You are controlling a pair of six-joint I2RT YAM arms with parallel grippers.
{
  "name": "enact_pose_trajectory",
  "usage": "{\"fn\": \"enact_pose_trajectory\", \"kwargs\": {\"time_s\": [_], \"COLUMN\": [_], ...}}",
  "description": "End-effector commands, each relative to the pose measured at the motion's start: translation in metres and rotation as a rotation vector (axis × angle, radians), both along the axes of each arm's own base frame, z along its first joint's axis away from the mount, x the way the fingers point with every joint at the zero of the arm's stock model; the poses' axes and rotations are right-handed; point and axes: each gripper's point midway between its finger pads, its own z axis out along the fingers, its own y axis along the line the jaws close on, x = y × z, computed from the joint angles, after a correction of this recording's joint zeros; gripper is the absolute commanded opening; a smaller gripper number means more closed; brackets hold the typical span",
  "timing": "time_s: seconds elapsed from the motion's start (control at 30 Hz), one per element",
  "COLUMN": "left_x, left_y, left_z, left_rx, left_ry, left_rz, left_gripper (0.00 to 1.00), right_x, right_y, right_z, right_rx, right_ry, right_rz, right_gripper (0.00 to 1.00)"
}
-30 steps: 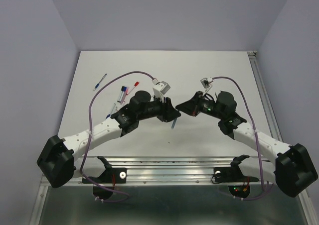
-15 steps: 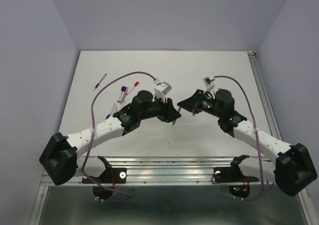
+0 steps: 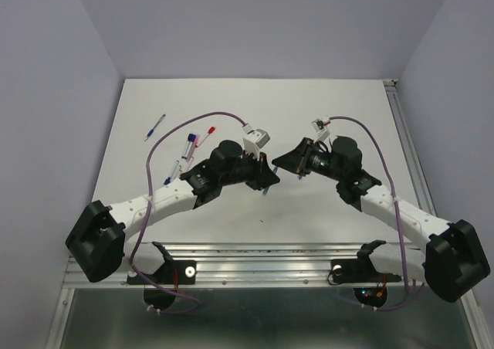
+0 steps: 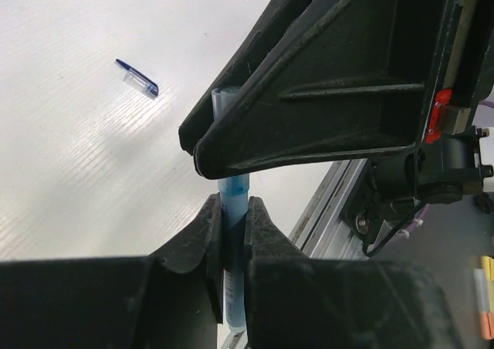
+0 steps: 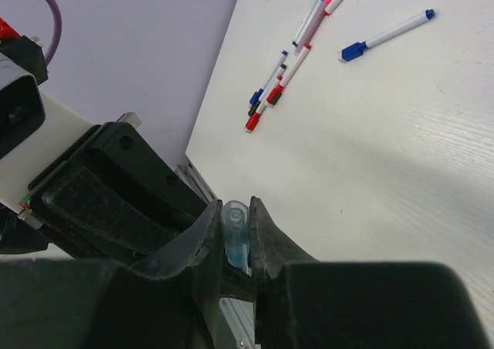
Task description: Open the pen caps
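Both grippers meet above the table's middle on one light blue pen (image 4: 234, 191). In the left wrist view my left gripper (image 4: 233, 204) is shut on the pen's body, which runs up behind the right gripper's black fingers (image 4: 309, 94). In the right wrist view my right gripper (image 5: 236, 206) is shut on the pen's light blue cap (image 5: 235, 219), whose round end shows between the jaws. From above, the left gripper (image 3: 268, 181) and right gripper (image 3: 296, 171) nearly touch, and the pen is mostly hidden. A small clear pen with a dark blue cap (image 4: 138, 79) lies loose on the table.
Several capped pens lie at the table's far left: a blue one (image 3: 154, 127), a red-capped one (image 3: 207, 130) and others (image 3: 188, 144). In the right wrist view they show as a blue-capped pen (image 5: 386, 34) and a bundle (image 5: 272, 83). The metal rail (image 3: 270, 252) runs along the near edge.
The left jaws have closed onto the pen's body, and the left arm has shifted slightly to the right. The right gripper has kept its hold and moved a little toward the back.
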Motion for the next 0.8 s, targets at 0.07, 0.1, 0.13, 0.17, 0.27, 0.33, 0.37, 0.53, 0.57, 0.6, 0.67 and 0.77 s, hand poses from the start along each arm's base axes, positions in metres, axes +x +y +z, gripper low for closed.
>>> {"fn": "enact_pose_trajectory", "kwargs": {"time_s": [0.07,0.1,0.13,0.17,0.27,0.33,0.37,0.53,0.57,0.6,0.67,0.77], "left_x": [-0.008,-0.014,-0.019,-0.024,-0.042,-0.054,-0.058,-0.069,-0.066,-0.063,-0.046,-0.019], "left_y": [0.002,0.002,0.002,0.005,0.012,0.014,0.018,0.03,0.033,0.036,0.046,0.07], "left_z": [0.022,0.021,0.015,0.004,-0.014,-0.015,-0.016,-0.015,-0.016,-0.015,-0.017,-0.032], "left_rx": [-0.066,-0.069,-0.065,-0.049,-0.031,-0.044,-0.048,-0.075,-0.072,-0.069,-0.014,0.132], "left_ry": [-0.026,-0.011,0.005,0.031,0.09,0.106,0.106,0.119,0.119,0.118,0.11,0.104], "left_rz": [-0.012,-0.018,-0.021,-0.023,-0.035,-0.039,-0.031,0.008,0.04,0.064,0.173,0.349], "left_gripper": [0.0,0.0,0.0,0.0,0.0,0.0,0.0,0.0,0.0,0.0,0.0,0.0], "right_x": [0.049,0.069,0.081,0.093,0.139,0.164,0.178,0.203,0.204,0.202,0.193,0.178], "right_y": [-0.017,-0.03,-0.037,-0.045,-0.08,-0.106,-0.12,-0.145,-0.145,-0.141,-0.133,-0.135], "right_z": [0.033,0.033,0.035,0.037,0.05,0.067,0.063,0.071,0.073,0.065,0.041,0.007], "right_rx": [-0.079,-0.101,-0.107,-0.121,-0.174,-0.174,-0.183,-0.191,-0.205,-0.227,-0.272,-0.339], "right_ry": [-0.154,-0.176,-0.185,-0.201,-0.235,-0.258,-0.243,-0.254,-0.266,-0.252,-0.209,-0.153], "right_rz": [-0.224,-0.321,-0.369,-0.413,-0.576,-0.669,-0.706,-0.763,-0.757,-0.721,-0.644,-0.606], "right_gripper": [0.01,0.01,0.01,0.01,0.01,0.01,0.01,0.01,0.01,0.01,0.01,0.01]}}
